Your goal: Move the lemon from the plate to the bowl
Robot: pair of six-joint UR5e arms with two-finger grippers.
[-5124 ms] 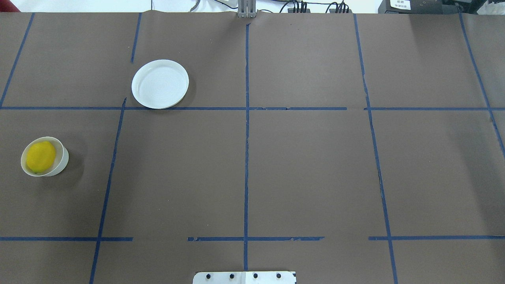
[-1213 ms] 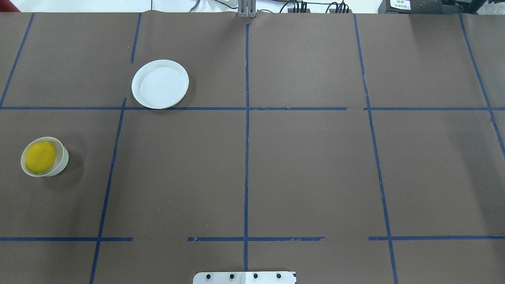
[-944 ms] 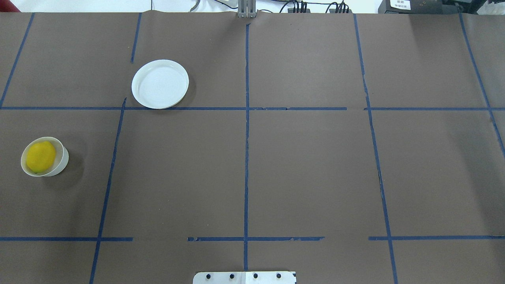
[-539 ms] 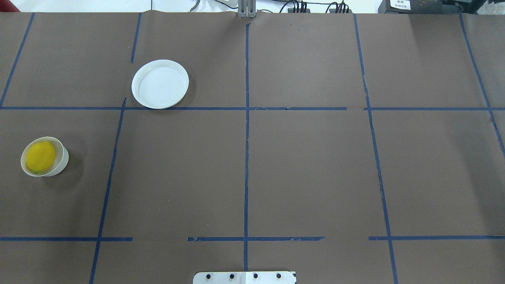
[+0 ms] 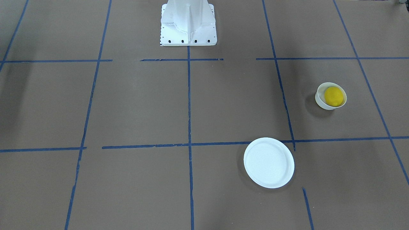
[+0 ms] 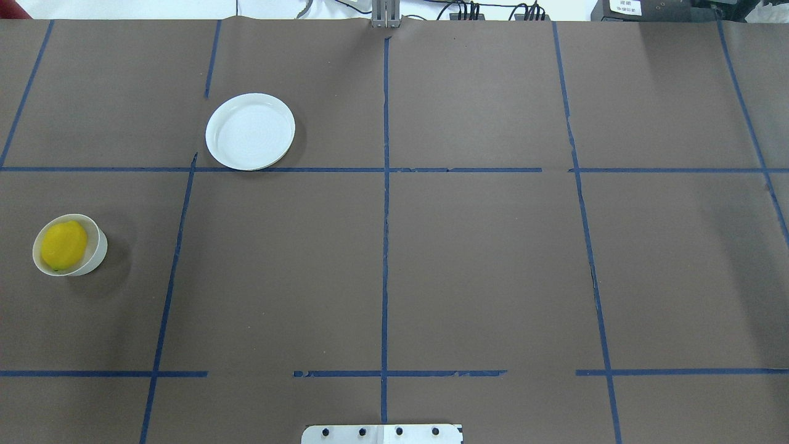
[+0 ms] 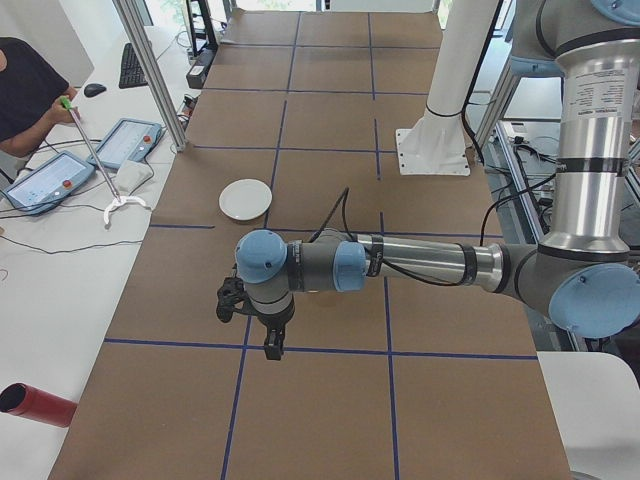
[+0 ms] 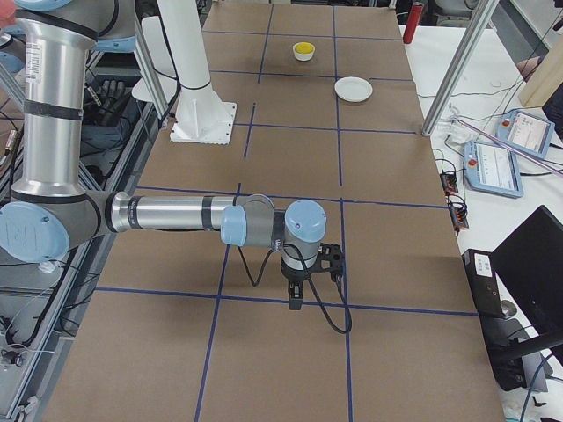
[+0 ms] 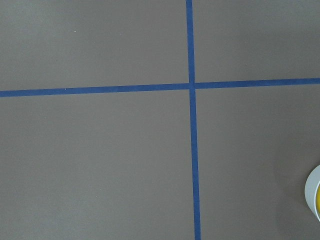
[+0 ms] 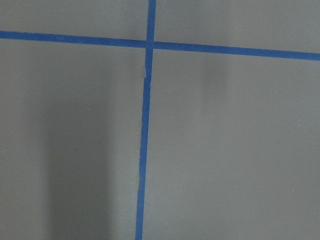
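The yellow lemon lies inside the small white bowl at the table's left side; both also show in the front view, the lemon in the bowl. The flat white plate stands bare, farther from the robot and apart from the bowl; it shows in the front view too. The left gripper hangs over the table in the exterior left view only, the right gripper in the exterior right view only. I cannot tell whether either is open or shut. The bowl's rim shows at the left wrist view's right edge.
The white robot base stands at the table's near edge. Blue tape lines grid the brown table cover. Operators' tablets and a metal post sit along the far side. A red cylinder lies beyond the table's left end.
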